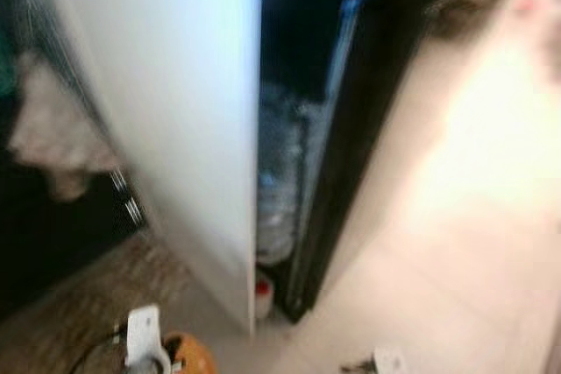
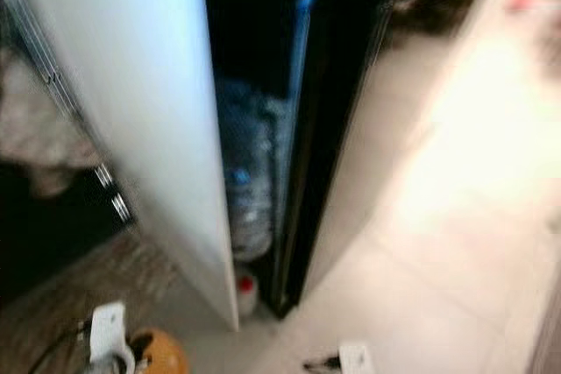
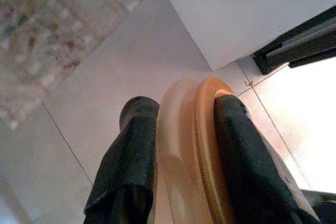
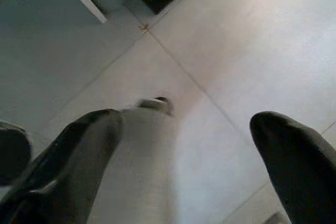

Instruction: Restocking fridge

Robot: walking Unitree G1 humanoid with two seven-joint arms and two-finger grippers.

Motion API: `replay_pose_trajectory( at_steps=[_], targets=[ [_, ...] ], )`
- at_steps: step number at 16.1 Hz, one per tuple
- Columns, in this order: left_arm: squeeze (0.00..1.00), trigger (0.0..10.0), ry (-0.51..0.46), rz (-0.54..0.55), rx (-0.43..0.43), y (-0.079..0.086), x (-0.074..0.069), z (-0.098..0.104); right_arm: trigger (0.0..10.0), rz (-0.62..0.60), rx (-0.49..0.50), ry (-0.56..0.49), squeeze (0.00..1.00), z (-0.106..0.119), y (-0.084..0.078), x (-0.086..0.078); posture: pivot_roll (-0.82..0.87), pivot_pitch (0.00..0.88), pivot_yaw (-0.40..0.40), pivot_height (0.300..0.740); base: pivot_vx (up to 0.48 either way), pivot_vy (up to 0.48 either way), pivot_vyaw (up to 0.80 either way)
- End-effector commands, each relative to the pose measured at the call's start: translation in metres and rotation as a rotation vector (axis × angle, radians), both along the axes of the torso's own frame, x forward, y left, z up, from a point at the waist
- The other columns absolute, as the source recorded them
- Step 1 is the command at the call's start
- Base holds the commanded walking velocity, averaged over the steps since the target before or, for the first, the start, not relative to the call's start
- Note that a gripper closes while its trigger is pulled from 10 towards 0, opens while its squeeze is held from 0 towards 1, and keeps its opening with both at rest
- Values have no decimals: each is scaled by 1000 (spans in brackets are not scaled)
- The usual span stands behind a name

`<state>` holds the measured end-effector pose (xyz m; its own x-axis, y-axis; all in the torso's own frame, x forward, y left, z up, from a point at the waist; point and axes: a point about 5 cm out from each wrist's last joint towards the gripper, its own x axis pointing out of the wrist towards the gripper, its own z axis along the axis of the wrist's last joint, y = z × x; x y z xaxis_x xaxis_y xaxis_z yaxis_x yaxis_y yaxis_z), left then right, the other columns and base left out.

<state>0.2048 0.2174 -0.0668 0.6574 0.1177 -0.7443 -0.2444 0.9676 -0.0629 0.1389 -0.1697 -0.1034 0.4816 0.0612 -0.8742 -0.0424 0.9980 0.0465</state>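
The left gripper [image 3: 181, 124] is clenched on an orange object [image 3: 191, 145], smooth and glossy with a rounded rim, low at the near left above the pale floor tiles [image 3: 121, 82]. The right gripper [image 4: 184, 145] hangs with fingers spread apart. The white fridge door [image 1: 166, 94] stands open; clear ribbed plastic bottles [image 1: 279, 172] sit inside the dark fridge.

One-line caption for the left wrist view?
Left gripper shut on an orange object above tiled floor, near the white fridge door.

left pincer [image 3: 181, 145]: black rounded fingers | right pincer [image 4: 186, 161]: black fingers
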Motion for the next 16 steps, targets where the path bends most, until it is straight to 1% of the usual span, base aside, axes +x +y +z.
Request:
replay_pose_trajectory(
  at_steps=[1, 4, 10, 16],
  targets=[
    [0, 10000, -10, 2, -11, -4, 4, 1, 10000, -6, -16, 0, 0, 0, -7, -1, 11, 0, 18, 740, 0, 0, 0],
    [0, 10000, -10, 14, -7, -3, 4, 1, 10000, -8, -15, -3, 0, 1, -7, 0, 11, 4, 12, 740, 0, 0, 0],
    [0, 10000, 10, 22, -11, -4, -1, -2, 10000, -8, -22, -3, 0, 1, -9, 1, 15, 27, 8, 740, 0, 0, 0],
    [0, 10000, 14, 32, -11, -3, -3, -3, 10000, 13, -24, 2, 0, 1, -9, 2, 15, 34, 6, 740, 0, 0, -770]
  ],
)
